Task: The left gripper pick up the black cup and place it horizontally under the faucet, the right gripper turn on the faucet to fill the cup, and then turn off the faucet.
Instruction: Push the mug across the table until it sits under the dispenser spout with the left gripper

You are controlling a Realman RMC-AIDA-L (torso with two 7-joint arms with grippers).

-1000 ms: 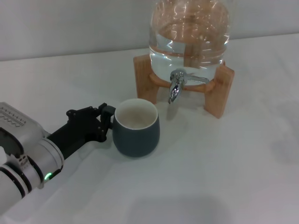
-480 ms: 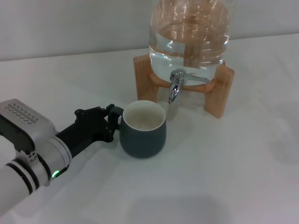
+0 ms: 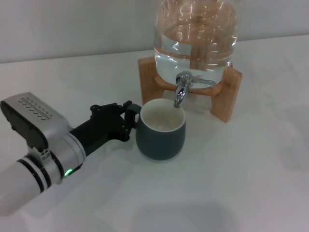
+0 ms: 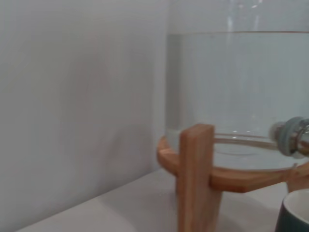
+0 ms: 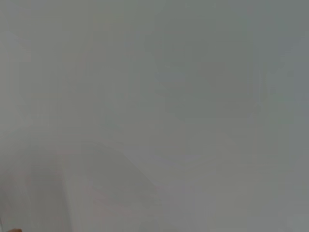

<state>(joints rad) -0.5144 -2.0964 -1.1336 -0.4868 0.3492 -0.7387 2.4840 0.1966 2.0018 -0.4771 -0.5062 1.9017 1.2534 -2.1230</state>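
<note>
Now the left claw (image 3: 129, 117), reaching in from the lower left of the head view, is clamped on the handle of the black cup (image 3: 161, 129). That cup is held upright just over the white counter (image 3: 231, 183) at frame centre, its rim directly beneath the faucet (image 3: 181, 92) spout. Behind, a water-filled glass jar (image 3: 195, 34) sits on a wooden stand (image 3: 227, 92).
</note>
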